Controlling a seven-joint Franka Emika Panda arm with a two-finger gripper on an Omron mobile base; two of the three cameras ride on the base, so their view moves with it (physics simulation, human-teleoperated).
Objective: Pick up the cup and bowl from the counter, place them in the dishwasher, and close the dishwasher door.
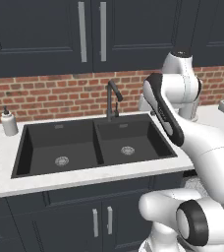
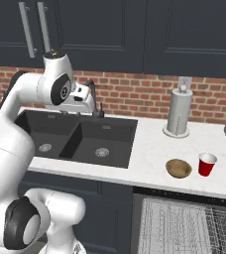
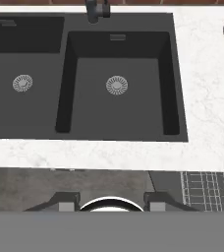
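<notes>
Nothing was loaded yet. The cup [image 2: 207, 164] and bowl [image 2: 178, 168] stood side by side on the table [image 2: 149, 149], right of the sink [image 2: 80, 136]. The dishwasher [image 2: 184, 225] stood open below them. The claw [image 3: 111, 199] hung above the sink, empty, its tips apart.

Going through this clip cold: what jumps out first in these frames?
The big white arm dominates, rising from the base and bending over the black double-basin sink set in the white counter. To the right of the sink, a bright-red cup stands beside a small brown bowl, near the counter's front edge. Below them the dishwasher is open, its wire rack showing.
</notes>
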